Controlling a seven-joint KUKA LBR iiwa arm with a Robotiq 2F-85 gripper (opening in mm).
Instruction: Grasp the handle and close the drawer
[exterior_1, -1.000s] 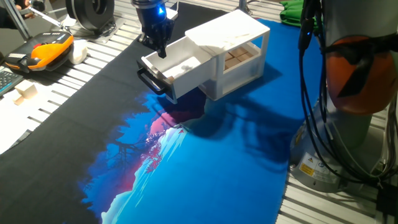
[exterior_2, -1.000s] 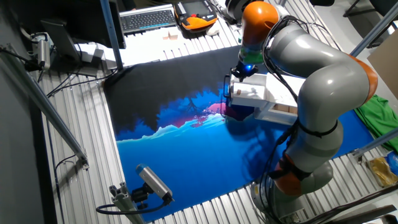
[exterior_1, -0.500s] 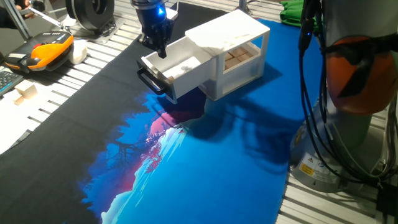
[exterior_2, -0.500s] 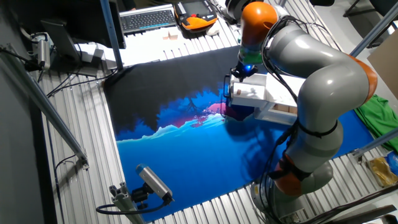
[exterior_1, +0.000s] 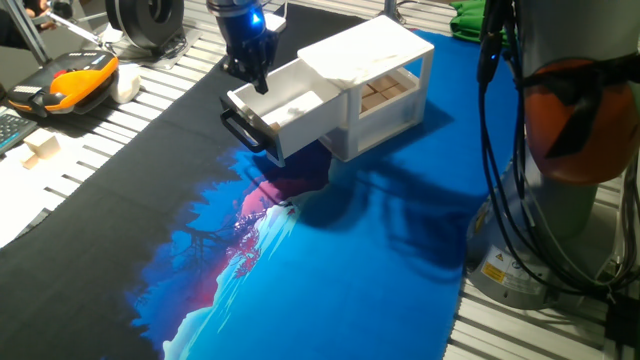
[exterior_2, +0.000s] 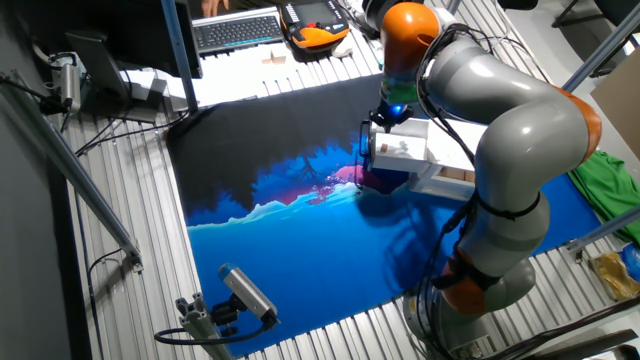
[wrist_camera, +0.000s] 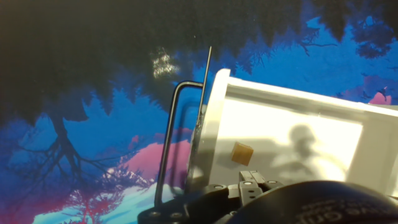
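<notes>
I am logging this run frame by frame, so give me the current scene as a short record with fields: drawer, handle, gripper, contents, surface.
drawer: shallow white plastic drawer, pulled out of the small white cabinet
handle: black bar handle across the drawer front, not grasped
gripper: black two-finger gripper above the drawer's far edge; shut
contents: one small tan block in the drawer
surface: blue and black printed mat
</notes>
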